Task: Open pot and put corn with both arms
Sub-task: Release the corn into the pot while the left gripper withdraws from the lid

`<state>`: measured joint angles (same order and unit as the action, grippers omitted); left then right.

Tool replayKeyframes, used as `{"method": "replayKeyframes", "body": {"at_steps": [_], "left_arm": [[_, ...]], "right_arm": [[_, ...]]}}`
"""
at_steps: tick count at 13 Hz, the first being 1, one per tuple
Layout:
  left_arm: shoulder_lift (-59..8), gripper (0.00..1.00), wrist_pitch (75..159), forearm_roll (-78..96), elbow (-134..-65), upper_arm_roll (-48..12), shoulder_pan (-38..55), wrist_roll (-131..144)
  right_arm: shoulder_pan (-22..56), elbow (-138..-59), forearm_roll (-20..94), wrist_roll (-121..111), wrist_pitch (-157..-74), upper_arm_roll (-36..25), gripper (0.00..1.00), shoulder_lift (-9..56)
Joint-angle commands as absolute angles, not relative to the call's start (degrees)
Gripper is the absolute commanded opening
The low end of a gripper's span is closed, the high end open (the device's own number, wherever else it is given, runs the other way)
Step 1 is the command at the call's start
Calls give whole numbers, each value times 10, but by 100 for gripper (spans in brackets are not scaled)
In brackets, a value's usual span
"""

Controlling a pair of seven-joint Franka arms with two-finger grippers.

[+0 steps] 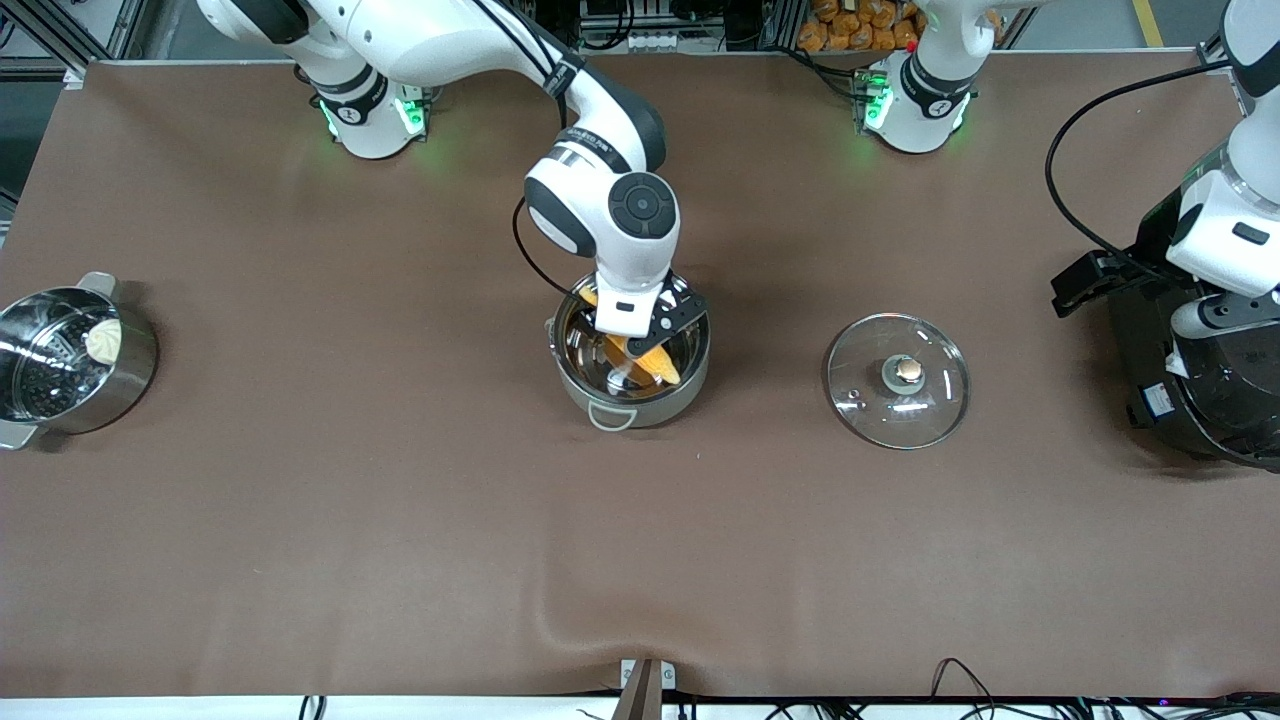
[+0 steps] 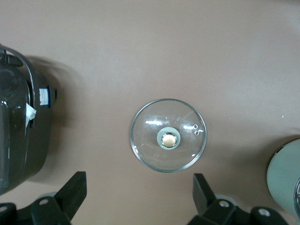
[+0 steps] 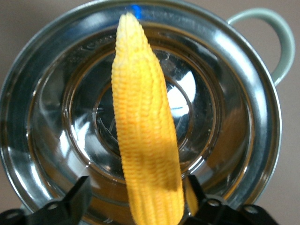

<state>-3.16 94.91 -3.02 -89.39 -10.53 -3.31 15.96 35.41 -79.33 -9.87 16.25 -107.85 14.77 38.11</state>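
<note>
The pot (image 1: 600,400) stands open at mid-table, grey-beige outside and shiny steel inside. The corn (image 1: 655,365) lies tilted inside it. My right gripper (image 1: 645,345) hangs just over the pot's mouth. In the right wrist view, the corn (image 3: 145,126) runs across the pot's (image 3: 262,93) steel bottom. The right gripper (image 3: 140,201) is open, with a gap between its fingers and the cob. The glass lid (image 1: 860,350) with its copper knob lies on the table toward the left arm's end. My left gripper (image 1: 1190,325) waits high over the table, and shows open and empty (image 2: 138,199), with the lid (image 2: 154,140) below it.
A big black rice cooker (image 1: 1200,420) stands at the left arm's end of the table and shows in the left wrist view (image 2: 18,136). A steel steamer pot (image 1: 70,360) with a white bun stands at the right arm's end. The pot's edge shows in the left wrist view (image 2: 286,173).
</note>
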Motion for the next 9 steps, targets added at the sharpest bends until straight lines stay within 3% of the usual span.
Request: {"method": "replayKeyframes", "body": {"at_steps": [1, 5, 9], "left_arm": [[-23, 100, 936, -29, -879, -105, -40, 116], [-19, 100, 933, -29, -879, -105, -43, 111], [-19, 100, 933, -22, -880, -105, -44, 111]], "right_arm": [[345, -809, -106, 171, -1063, 127, 100, 341], [248, -882, -102, 152, -1062, 124, 100, 231], [104, -967, -60, 26, -1030, 127, 100, 103]]}}
